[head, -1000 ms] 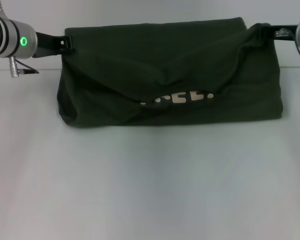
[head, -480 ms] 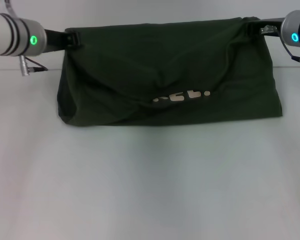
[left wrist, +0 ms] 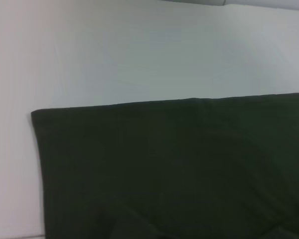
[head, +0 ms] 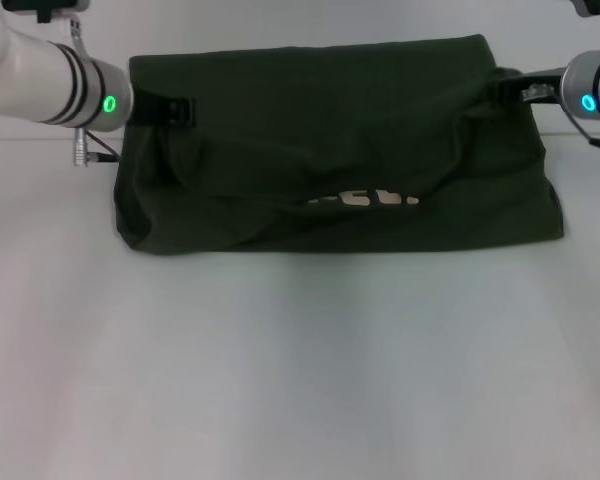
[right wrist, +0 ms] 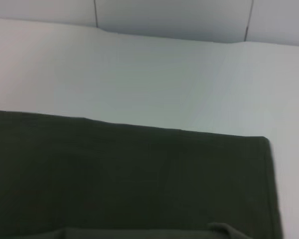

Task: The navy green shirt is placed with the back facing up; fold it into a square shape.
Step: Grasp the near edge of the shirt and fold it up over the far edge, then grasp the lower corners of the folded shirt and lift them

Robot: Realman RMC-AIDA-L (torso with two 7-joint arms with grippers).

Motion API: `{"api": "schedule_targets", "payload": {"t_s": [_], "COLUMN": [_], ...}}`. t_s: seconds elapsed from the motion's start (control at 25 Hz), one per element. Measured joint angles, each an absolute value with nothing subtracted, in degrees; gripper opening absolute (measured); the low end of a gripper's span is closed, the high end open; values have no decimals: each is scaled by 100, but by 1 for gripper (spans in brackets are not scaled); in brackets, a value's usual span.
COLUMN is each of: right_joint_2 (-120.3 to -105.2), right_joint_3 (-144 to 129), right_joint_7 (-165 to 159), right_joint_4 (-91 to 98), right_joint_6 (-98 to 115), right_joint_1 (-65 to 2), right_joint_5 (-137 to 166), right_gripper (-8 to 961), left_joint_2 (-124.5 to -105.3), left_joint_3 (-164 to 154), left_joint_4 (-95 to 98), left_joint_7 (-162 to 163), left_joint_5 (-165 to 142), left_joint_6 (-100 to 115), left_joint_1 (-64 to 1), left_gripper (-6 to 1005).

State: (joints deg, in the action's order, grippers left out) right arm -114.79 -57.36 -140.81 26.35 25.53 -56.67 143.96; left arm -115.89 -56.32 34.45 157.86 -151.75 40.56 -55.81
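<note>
The navy green shirt (head: 340, 130) lies across the far part of the white table as a wide band. Its near layer is lifted and drapes in sagging folds between the two grippers. A pale print (head: 365, 199) peeks out low in the sag. My left gripper (head: 176, 108) is starting to open over the shirt, inward of its upper left corner. My right gripper (head: 504, 90) is shut on the upper right corner. In the left wrist view the shirt (left wrist: 169, 169) shows flat dark fabric with a straight edge. The right wrist view shows the shirt (right wrist: 129, 179) the same way, and neither view shows fingers.
The white table (head: 300, 360) stretches bare toward me in front of the shirt. A pale wall with panel seams (right wrist: 95, 12) rises behind the table's far edge.
My left arm has moved inward over the shirt's left corner and lower. The right gripper has dropped slightly. The lifted layer sags more and the print is partly covered.
</note>
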Motion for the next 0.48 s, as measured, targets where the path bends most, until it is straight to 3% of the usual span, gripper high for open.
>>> {"api": "schedule_targets", "payload": {"t_s": [0.2,0.4,0.48], "right_joint_2": [-11395,-11388,-11407], "right_joint_3": [-5715,-5405,-5119], "right_joint_7": [-14202,-14202,-14158], "right_joint_4": [2775,3657,4026], "right_joint_6": [2677,3573,4119], "right_joint_1": [-5744,-5458,-5262], "right_joint_5": [14531,14350,14014], "right_gripper": [162,395,558], "left_joint_2": [-11649,-12017,-12125], "left_joint_3": [-5510,-5140,-5117], "left_joint_4": [3491,5010,5494], "left_joint_7": [15870,15953,15938], "left_joint_5": [-15151,-15041,-14857], "left_joint_6": [3933,4543,4820], "left_joint_1": [-5567,-4891,-4619], "left_gripper": [239,367,413]}}
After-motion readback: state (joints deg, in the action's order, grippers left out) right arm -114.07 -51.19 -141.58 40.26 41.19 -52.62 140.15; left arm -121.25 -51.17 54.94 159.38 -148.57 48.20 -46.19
